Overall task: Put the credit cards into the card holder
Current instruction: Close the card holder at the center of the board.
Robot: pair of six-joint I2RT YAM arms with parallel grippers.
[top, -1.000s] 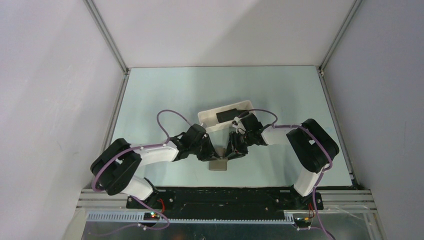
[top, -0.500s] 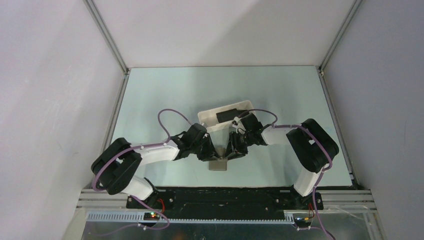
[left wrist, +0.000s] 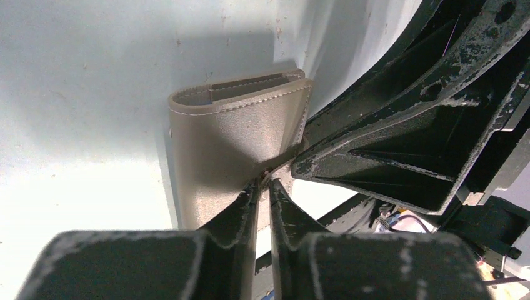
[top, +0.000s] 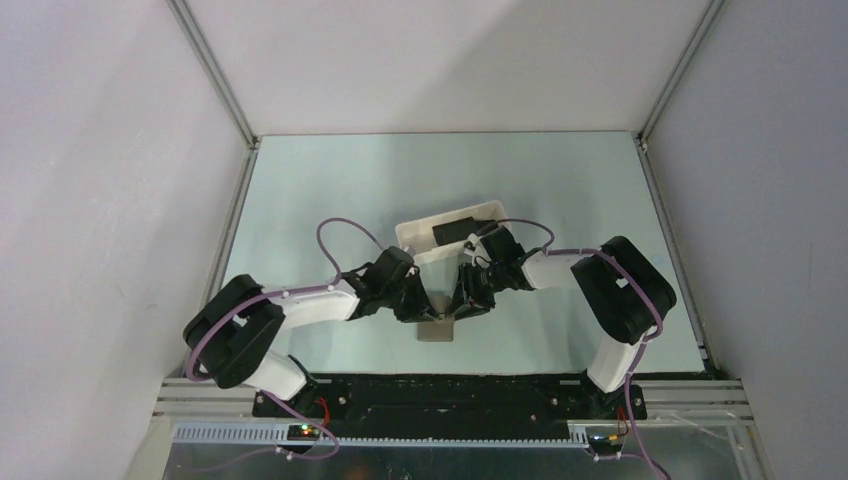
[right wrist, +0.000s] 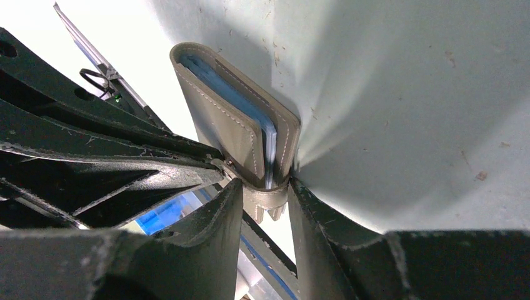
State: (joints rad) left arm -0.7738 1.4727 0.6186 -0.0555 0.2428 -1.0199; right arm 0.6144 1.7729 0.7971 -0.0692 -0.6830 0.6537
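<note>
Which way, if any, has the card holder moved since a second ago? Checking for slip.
No: the card holder keeps its place between the white tray and the base rail.

White tray (top: 418, 243) on pale table (top: 330, 190)

1. Pale green table top (top: 330, 190), matte, evenly lit with soft shadows.
2. Plain light grey walls (top: 440, 60) on three sides.
3. Aluminium corner posts (top: 212, 72) at the back corners.
4. Black rail (top: 450, 398) along the near edge.
</note>
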